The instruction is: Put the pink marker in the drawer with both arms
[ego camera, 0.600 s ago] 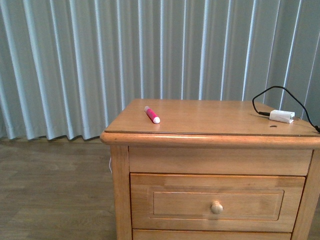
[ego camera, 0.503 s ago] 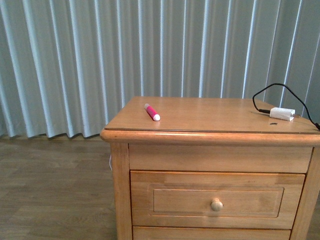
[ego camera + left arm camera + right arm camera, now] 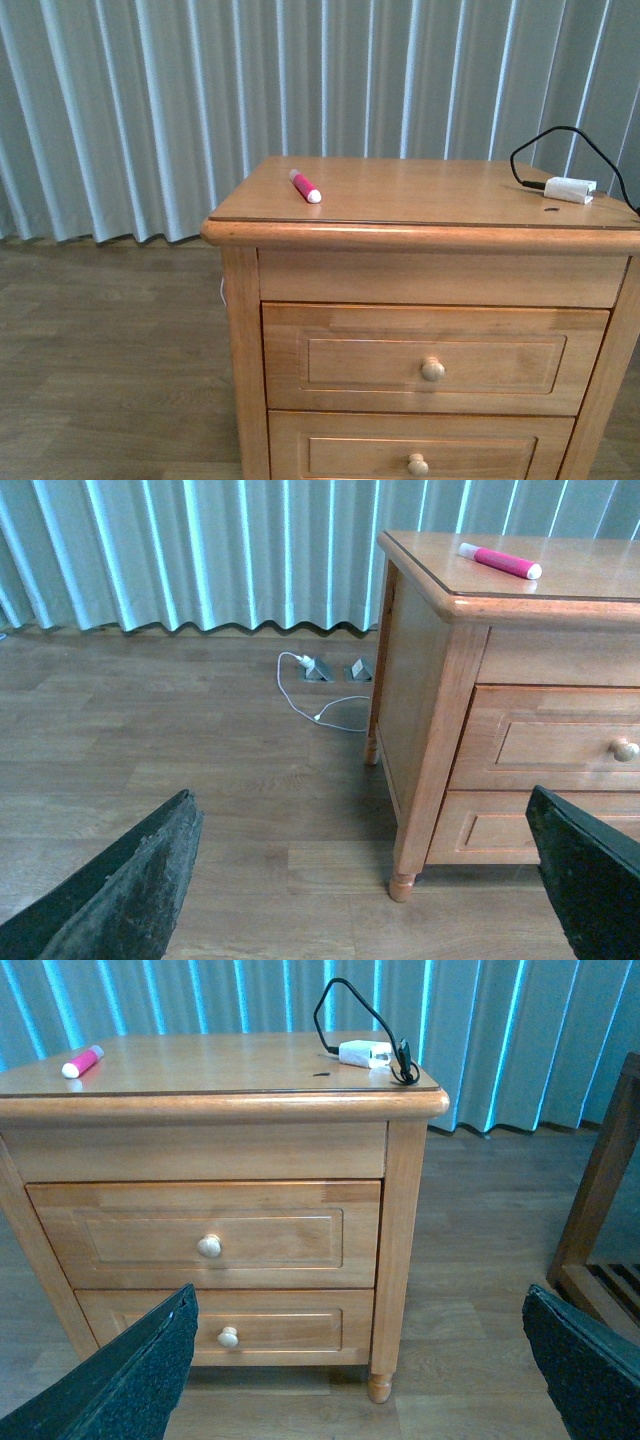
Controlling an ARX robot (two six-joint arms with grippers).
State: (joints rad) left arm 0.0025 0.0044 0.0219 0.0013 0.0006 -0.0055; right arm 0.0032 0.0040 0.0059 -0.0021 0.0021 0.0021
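Observation:
The pink marker (image 3: 305, 187) lies on the nightstand's top near its left front corner; it also shows in the left wrist view (image 3: 499, 561) and the right wrist view (image 3: 82, 1062). The top drawer (image 3: 434, 348) is shut, with a round knob (image 3: 432, 369); it also shows in the right wrist view (image 3: 205, 1236). Neither arm shows in the front view. My left gripper (image 3: 365, 880) is open and empty, held up at about the height of the nightstand's top or above, in front of it and to the left. My right gripper (image 3: 360, 1370) is open and empty, in front of the nightstand and well back from it.
A white adapter (image 3: 570, 189) with a black cable lies at the top's right rear. The matching lower drawer (image 3: 418, 457) is shut. Curtains hang behind. A white cable (image 3: 310, 695) lies on the floor left of the nightstand. A wooden frame (image 3: 600, 1210) stands to its right.
The front view has shifted so the nightstand sits higher in the picture and the lower drawer's knob now shows. The marker and adapter have not moved on the top.

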